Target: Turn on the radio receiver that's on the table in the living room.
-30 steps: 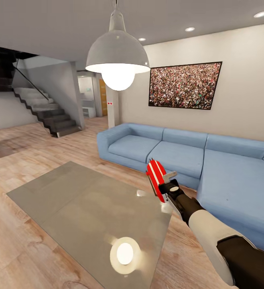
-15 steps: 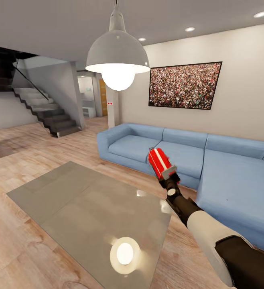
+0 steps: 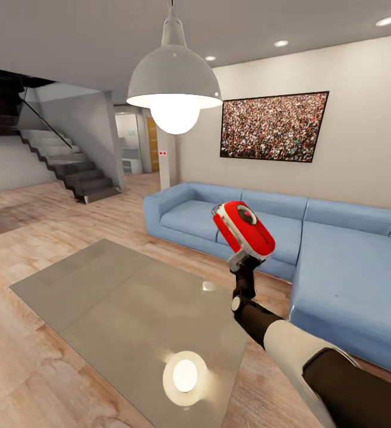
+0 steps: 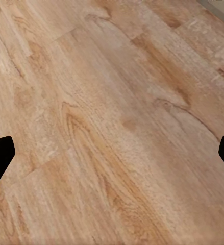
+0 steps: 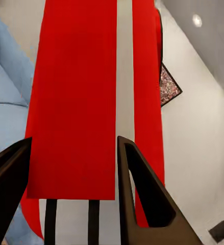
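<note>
My right gripper is shut on the red radio receiver and holds it in the air above the table's far right corner, in front of the sofa. Its broad red face with a round silver dial is tilted towards my head camera. In the right wrist view the radio receiver shows as red with a pale stripe, and the dark fingers clamp its lower end. The glossy grey-brown table lies low in front of me. My left gripper hangs open over the bare wood floor.
A blue sectional sofa runs behind and to the right of the table. A white pendant lamp hangs above the table and is mirrored in the glass. Stairs rise at the far left. A framed crowd picture hangs on the wall.
The right arm has lifted the radio higher and turned it, so its dial face shows instead of its striped edge. The view itself has not shifted.
</note>
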You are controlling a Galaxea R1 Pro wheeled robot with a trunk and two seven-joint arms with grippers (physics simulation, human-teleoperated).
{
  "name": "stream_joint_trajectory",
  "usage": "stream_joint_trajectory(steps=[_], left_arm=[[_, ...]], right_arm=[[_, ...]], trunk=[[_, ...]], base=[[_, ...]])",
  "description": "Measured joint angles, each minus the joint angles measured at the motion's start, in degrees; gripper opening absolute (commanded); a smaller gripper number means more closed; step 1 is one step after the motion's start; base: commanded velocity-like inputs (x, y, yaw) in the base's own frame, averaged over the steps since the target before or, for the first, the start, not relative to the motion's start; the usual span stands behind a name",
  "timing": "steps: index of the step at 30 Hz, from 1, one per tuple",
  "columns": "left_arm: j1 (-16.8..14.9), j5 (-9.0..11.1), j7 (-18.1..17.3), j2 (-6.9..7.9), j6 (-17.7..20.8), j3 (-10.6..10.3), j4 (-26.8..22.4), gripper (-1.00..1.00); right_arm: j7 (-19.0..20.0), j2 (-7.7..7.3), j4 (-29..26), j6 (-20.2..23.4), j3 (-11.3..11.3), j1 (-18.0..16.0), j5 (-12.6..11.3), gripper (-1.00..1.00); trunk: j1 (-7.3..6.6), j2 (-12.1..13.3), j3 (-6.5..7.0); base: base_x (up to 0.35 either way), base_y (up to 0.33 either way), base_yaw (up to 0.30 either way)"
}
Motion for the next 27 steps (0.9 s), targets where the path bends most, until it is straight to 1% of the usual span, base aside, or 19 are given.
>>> stream_joint_trajectory(steps=[1, 2, 3, 4, 8, 11, 12, 14, 15, 16, 17, 19, 20, 21, 22, 23, 25, 26, 27], left_arm=[[0.0, 0.0, 0.0, 0.02, 0.0, 0.0, 0.0, 1.0], [0.0, 0.0, 0.0, 0.01, 0.0, 0.0, 0.0, 1.0], [0.0, 0.0, 0.0, -0.01, 0.0, 0.0, 0.0, 1.0], [0.0, 0.0, 0.0, -0.02, 0.0, 0.0, 0.0, 1.0], [0.0, -0.1, 0.0, 0.01, 0.0, 0.0, 0.0, 1.0], [0.0, -0.1, 0.0, 0.04, 0.0, 0.0, 0.0, 1.0], [0.0, -0.1, 0.0, 0.0, 0.0, 0.0, -0.1, 1.0], [0.0, -0.1, 0.0, -0.02, 0.0, 0.0, -0.1, 1.0], [0.0, -0.1, 0.0, -0.03, 0.0, 0.0, -0.1, 1.0], [0.0, -0.1, 0.0, -0.03, 0.0, 0.0, -0.1, 1.0], [0.0, -0.1, 0.0, -0.02, 0.0, 0.0, -0.1, 1.0], [0.0, -0.1, 0.1, 0.01, 0.0, 0.0, -0.1, 1.0], [0.0, -0.1, 0.1, 0.0, 0.0, -0.1, -0.1, 1.0], [0.0, -0.1, 0.1, -0.01, 0.0, -0.1, -0.1, 1.0], [0.0, -0.1, 0.1, -0.02, 0.0, -0.1, -0.1, 1.0], [0.0, -0.1, 0.1, -0.03, 0.0, -0.1, -0.1, 1.0], [0.0, -0.1, 0.1, -0.03, 0.0, -0.1, 0.0, 1.0], [0.0, -0.1, 0.1, -0.04, 0.0, -0.1, -0.1, 1.0], [0.0, -0.1, 0.1, -0.04, 0.0, -0.2, -0.1, 1.0]], right_arm=[[-4.1, 0.39, 0.9, 0.0, 1.9, 0.0, 0.2, -1.0], [-9.3, 0.73, 1.7, 0.2, 3.9, 0.0, 0.1, -1.0], [-13.1, 0.82, 1.9, 0.2, 4.5, -0.1, 0.3, -1.0], [-16.7, 0.89, 2.1, 0.3, 5.8, 0.0, 0.1, -1.0], [-29.1, 1.02, 2.8, 0.3, 9.6, 0.0, 0.3, -1.0], [-37.9, 1.51, 4.6, 0.4, 12.5, 0.9, 0.3, -1.0], [-40.9, 1.71, 5.3, 0.4, 14.5, 1.4, 0.3, -1.0], [-43.6, 1.86, 5.9, 0.5, 19.1, 2.1, 0.2, -1.0], [-43.7, 1.9, 6.0, 0.6, 21.0, 2.3, 0.1, -1.0], [-43.7, 1.92, 6.1, 1.0, 22.1, 2.4, 0.1, -1.0], [-43.7, 1.92, 6.1, 1.8, 22.6, 2.4, 0.1, -1.0], [-43.7, 1.92, 6.2, 7.1, 23.6, 2.5, 1.1, -1.0], [-43.7, 1.91, 6.2, 9.9, 25.0, 2.6, 2.3, -1.0], [-43.7, 1.93, 6.1, 11.3, 27.3, 2.6, 3.1, -1.0], [-43.7, 1.94, 6.1, 12.4, 29.1, 2.6, 3.7, -1.0], [-43.7, 1.99, 5.9, 13.8, 29.6, 2.6, 4.2, -1.0], [-43.7, 2.0, 5.8, 16.5, 28.6, 2.6, 4.4, -1.0], [-43.7, 2.01, 5.8, 19.3, 28.2, 2.6, 4.8, -1.0], [-43.7, 1.98, 5.8, 21.3, 28.8, 2.6, 5.4, -1.0]], trunk=[[0.0, 0.0, 0.0], [0.0, 0.0, 0.0], [-0.01, 0.0, 0.02], [0.0, 0.0, 0.0], [0.0, 0.0, 0.01], [0.0, 0.0, 0.01], [0.0, 0.0, 0.0], [0.0, 0.0, 0.0], [0.0, 0.0, 0.0], [0.0, 0.0, 0.0], [0.0, 0.0, 0.0], [0.0, 0.0, 0.0], [0.0, 0.0, 0.0], [0.0, 0.0, 0.0], [0.0, 0.0, 0.0], [0.0, 0.0, 0.0], [0.0, 0.0, 0.0], [0.0, 0.0, 0.01], [0.0, 0.0, 0.0]], base=[[0.0, 0.0, 0.0], [0.0, 0.0, 0.0], [0.0, 0.0, 0.0], [0.0, 0.0, 0.0], [0.0, 0.0, 0.0], [0.0, 0.0, 0.0], [0.0, 0.0, 0.0], [0.0, 0.0, 0.0], [0.0, 0.0, 0.0], [0.0, 0.0, 0.0], [0.0, 0.0, 0.0], [0.0, 0.0, 0.0], [0.0, 0.0, 0.0], [0.0, 0.0, 0.0], [0.0, 0.0, 0.0], [0.0, 0.0, 0.0], [0.0, 0.0, 0.0], [0.0, 0.0, 0.0], [0.0, 0.0, 0.0]])
